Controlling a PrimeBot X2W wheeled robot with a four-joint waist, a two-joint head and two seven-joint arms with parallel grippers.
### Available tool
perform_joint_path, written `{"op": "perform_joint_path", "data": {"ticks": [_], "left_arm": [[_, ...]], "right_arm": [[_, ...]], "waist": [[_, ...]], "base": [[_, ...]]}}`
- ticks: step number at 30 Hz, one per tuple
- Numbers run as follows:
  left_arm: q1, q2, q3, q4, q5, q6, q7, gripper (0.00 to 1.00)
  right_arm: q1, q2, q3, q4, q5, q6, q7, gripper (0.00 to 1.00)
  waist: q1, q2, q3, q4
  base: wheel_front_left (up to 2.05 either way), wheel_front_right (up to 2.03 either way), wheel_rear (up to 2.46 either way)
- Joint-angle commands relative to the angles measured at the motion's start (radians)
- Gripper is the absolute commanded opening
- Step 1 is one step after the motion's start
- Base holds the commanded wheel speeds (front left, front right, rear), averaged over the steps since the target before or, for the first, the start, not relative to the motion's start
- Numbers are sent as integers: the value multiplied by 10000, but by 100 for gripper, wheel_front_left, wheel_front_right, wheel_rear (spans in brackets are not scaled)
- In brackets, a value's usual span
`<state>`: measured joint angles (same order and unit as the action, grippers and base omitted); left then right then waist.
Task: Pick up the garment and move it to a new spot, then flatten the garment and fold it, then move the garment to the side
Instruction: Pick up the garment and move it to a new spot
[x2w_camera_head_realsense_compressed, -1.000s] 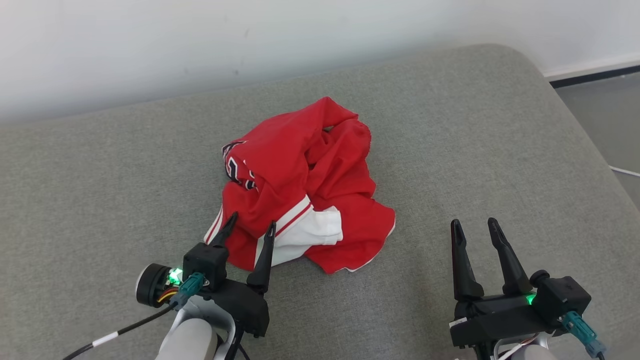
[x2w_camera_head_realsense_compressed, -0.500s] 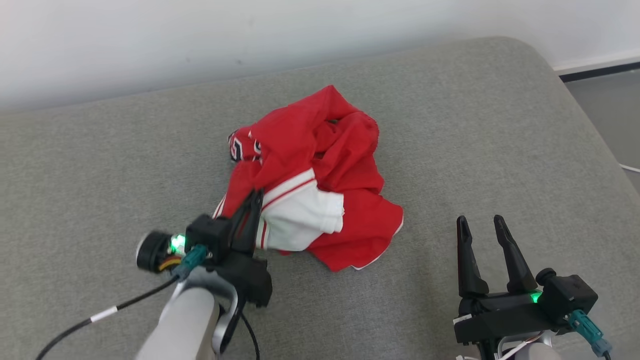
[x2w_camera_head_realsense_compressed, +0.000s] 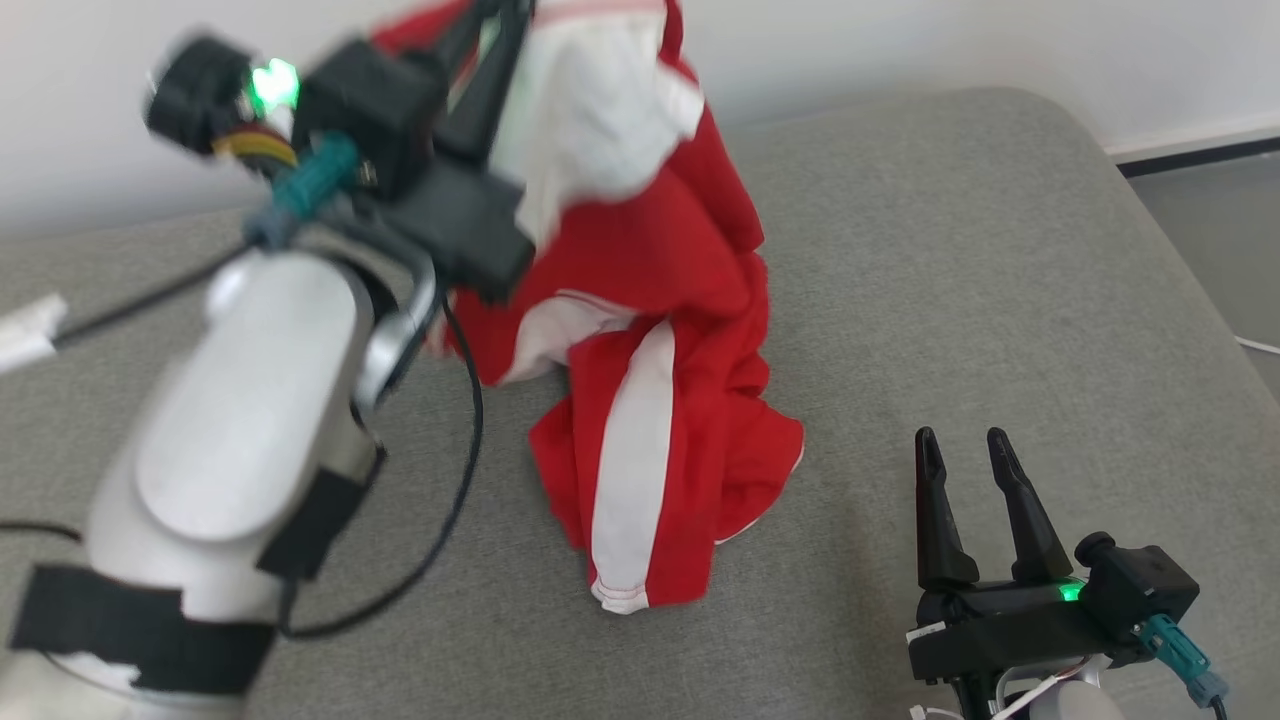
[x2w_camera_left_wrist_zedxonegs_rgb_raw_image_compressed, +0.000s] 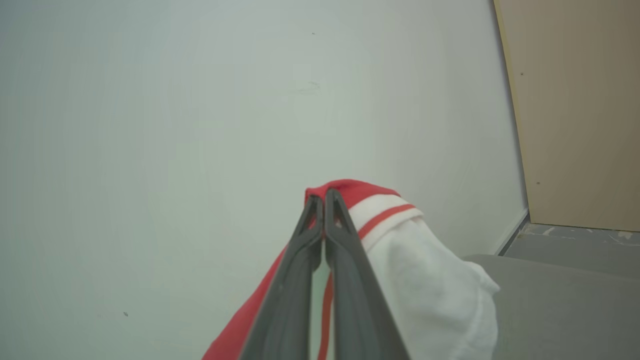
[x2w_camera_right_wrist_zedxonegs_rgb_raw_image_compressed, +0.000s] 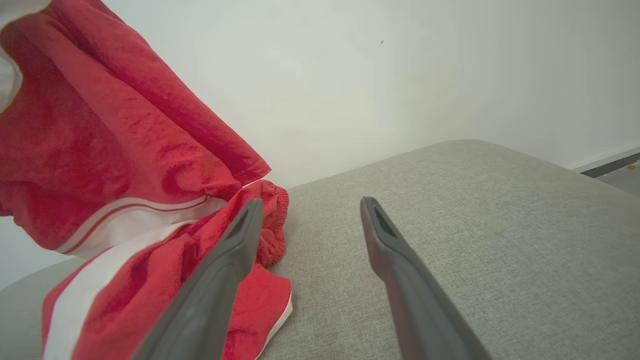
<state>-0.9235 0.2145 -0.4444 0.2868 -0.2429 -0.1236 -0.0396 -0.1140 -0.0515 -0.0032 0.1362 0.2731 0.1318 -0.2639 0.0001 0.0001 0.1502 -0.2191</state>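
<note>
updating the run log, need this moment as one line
phase: pick-up | left pincer: shut on garment, held high | right pincer: open, empty | garment: hangs, lower end on grey cushion

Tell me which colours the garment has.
The garment is red with white stripes, clearest in the head view.

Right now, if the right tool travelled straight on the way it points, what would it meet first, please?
The right tool would most likely meet the grey cushion, then the white wall. The red garment hangs just left of that line, though depth is unclear.
</note>
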Motion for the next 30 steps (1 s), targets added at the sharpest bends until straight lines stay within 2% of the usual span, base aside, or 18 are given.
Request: {"op": "perform_joint_path", "data": {"ticks": [1, 8, 13, 17, 24, 30], "left_arm": [[-438, 87, -30, -109, -44, -23, 120, 0], [-3193, 561, -413, -12, -258, -49, 801, 0], [-4759, 701, -828, 326, -496, -52, 873, 0], [-5426, 712, -916, 662, -769, -54, 741, 0], [-5549, 903, -809, 1152, -961, -40, 324, 0], [-5214, 1415, -473, 1266, -1109, 142, 71, 0]], "right_arm": [[-64, 26, 5, 18, 116, -22, -8, 100], [-122, 27, -65, 74, 414, -22, -8, 100], [-231, 23, -80, 94, 526, -22, -8, 100], [-277, 27, -113, 93, 573, -22, -8, 100], [-378, 26, -236, -32, 345, -22, -8, 100], [-405, 26, -441, -398, -57, -22, -9, 100]], "waist": [[-1, -1, 102, -177], [-1, -1, 496, -679], [-1, -1, 780, -877], [-1, -1, 936, -911], [-1, -1, 1110, -501], [-1, -1, 1331, 460]], "base": [[0, 0, 0], [0, 0, 0], [0, 0, 0], [0, 0, 0], [0, 0, 0], [0, 0, 0]]}}
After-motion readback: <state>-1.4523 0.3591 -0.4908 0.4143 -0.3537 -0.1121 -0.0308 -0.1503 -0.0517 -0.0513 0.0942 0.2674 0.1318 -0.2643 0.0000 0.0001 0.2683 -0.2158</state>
